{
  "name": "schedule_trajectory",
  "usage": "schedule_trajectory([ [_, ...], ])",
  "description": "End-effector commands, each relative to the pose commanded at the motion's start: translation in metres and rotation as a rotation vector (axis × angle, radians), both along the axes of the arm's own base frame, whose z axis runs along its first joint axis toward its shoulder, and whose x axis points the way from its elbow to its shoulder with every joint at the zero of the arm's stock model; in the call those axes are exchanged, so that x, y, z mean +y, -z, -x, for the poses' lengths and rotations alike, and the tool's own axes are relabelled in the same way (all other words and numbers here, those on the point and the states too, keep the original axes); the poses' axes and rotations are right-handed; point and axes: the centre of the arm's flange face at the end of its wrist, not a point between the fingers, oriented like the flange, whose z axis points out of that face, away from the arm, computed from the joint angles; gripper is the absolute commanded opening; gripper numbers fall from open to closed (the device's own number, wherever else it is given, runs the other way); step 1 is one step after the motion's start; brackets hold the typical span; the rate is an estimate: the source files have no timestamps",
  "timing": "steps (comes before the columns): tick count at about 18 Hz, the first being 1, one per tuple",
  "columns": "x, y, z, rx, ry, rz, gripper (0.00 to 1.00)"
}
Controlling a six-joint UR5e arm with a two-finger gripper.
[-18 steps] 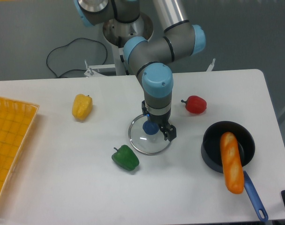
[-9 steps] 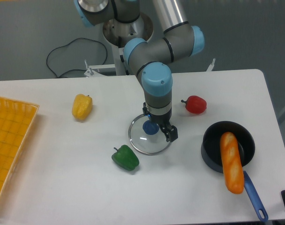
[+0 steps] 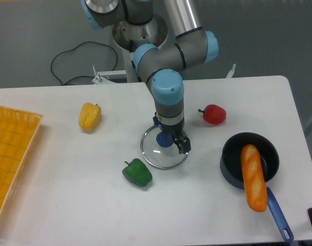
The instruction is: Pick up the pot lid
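My gripper (image 3: 171, 135) points down over the back right part of the pot lid, its two fingers apart. One fingertip is just behind the blue knob (image 3: 164, 139) and the other is to the knob's right. The clear round lid (image 3: 159, 156) lies on the table with its knob facing up. The arm covers part of the lid's far right edge. Whether the fingertips touch the lid, I cannot tell.
A black pot (image 3: 232, 165) with a blue handle (image 3: 279, 214) stands at the right, an orange elongated object (image 3: 254, 179) across its rim. Around the lid are a green pepper (image 3: 138, 172), a red one (image 3: 214, 114) and a yellow one (image 3: 90, 117). An orange crate (image 3: 12, 154) borders the left.
The arm and gripper have shifted slightly to the left, closer to the knob, with the fingers still apart. The lid has not moved.
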Motion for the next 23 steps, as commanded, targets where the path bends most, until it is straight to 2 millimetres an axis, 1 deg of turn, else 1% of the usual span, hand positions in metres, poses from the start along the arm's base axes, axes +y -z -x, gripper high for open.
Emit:
schedule_trajectory([
  [6, -0.002, 0.002, -0.004, -0.004, -0.002, 0.003, 1.00],
  [16, 0.000, 0.006, -0.003, -0.008, -0.002, 0.006, 1.00],
  [23, 0.001, 0.017, -0.003, -0.025, 0.000, 0.020, 1.00],
])
